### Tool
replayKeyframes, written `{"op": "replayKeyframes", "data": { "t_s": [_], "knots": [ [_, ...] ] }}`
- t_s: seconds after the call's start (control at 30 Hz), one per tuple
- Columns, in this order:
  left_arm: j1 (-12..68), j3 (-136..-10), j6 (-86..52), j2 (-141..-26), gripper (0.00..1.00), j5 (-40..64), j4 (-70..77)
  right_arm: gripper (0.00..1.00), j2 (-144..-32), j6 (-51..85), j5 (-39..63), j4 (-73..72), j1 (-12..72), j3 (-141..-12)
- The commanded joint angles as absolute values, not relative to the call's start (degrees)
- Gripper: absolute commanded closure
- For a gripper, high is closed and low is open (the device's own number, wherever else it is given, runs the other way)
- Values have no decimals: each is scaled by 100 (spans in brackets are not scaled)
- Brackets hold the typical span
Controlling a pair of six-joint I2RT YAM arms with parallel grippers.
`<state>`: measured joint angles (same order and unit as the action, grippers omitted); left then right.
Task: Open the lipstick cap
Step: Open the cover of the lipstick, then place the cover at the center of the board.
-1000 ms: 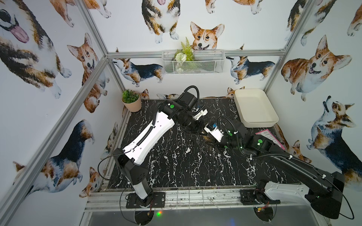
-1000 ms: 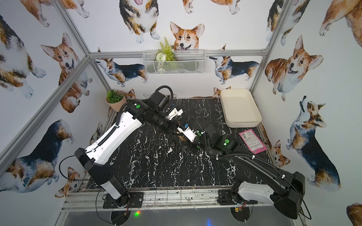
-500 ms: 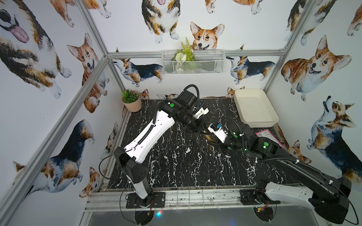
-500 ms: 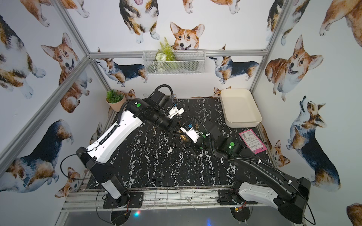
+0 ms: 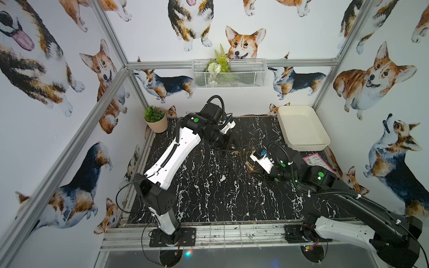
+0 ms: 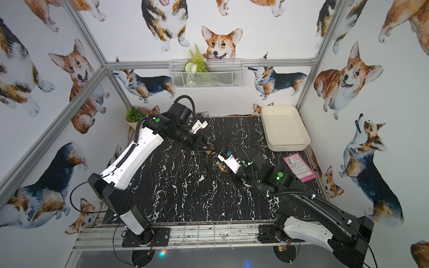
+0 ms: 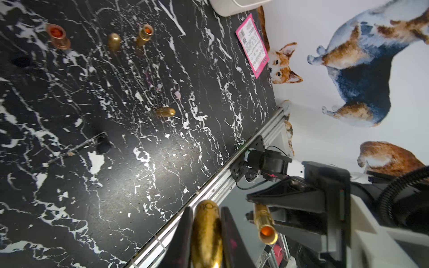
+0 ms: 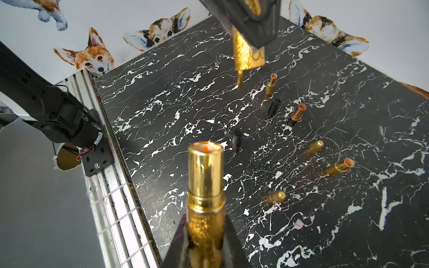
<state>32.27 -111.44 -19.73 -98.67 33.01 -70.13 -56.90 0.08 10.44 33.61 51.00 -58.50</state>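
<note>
My left gripper [image 7: 206, 210] is shut on the gold lipstick cap [image 7: 206, 234], which is off the tube. My right gripper [image 8: 205, 218] is shut on the glittery base of the gold lipstick tube [image 8: 205, 176], whose orange tip shows at its open end. In both top views the two grippers hang apart over the middle back of the table, the left gripper [image 5: 232, 149] with the cap [image 6: 209, 152] behind the right gripper [image 5: 251, 169] and the tube [image 6: 219, 166]. The right wrist view shows the cap [image 8: 247, 54] held above the table.
Several loose gold lipsticks [image 8: 340, 166], gold caps [image 8: 276, 196] and black caps [image 8: 237, 138] lie on the black marble table [image 5: 209, 197]. A white tray [image 5: 301, 127] stands back right, a pink card [image 5: 316, 162] in front of it, a potted plant [image 5: 155, 119] back left.
The two grippers, close together a second ago, have drawn apart. The right gripper pulled the tube toward the front while the left kept the cap.
</note>
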Motion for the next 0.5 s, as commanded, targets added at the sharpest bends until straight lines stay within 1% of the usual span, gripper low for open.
{"op": "replayKeyframes", "data": {
  "t_s": [0.0, 0.07, 0.13, 0.23, 0.37, 0.47],
  "knots": [
    [3118, -11111, -1813, -9902, 100, 1636, -7409, 100, -5638, 62, 901, 3392, 5115, -5869],
    [3119, -10748, -1778, -9903, 100, 719, -7388, 100, -5612, 118, 773, 3225, 5115, -5837],
    [3086, -10248, -1878, -9853, 100, 250, -7147, 100, -5565, 182, 608, 3015, 5115, -5784],
    [3022, -9354, -2087, -9832, 100, 216, -6534, 100, -5453, 180, 464, 2897, 5115, -5839],
    [2968, -8587, -2264, -9962, 100, -219, -5918, 100, -5362, 34, 302, 3040, 5115, -5997],
    [2743, -8014, -2439, -9918, 100, -3, -5369, 100, -5331, -22, 178, 3105, 5115, -5993]
  ]
}}
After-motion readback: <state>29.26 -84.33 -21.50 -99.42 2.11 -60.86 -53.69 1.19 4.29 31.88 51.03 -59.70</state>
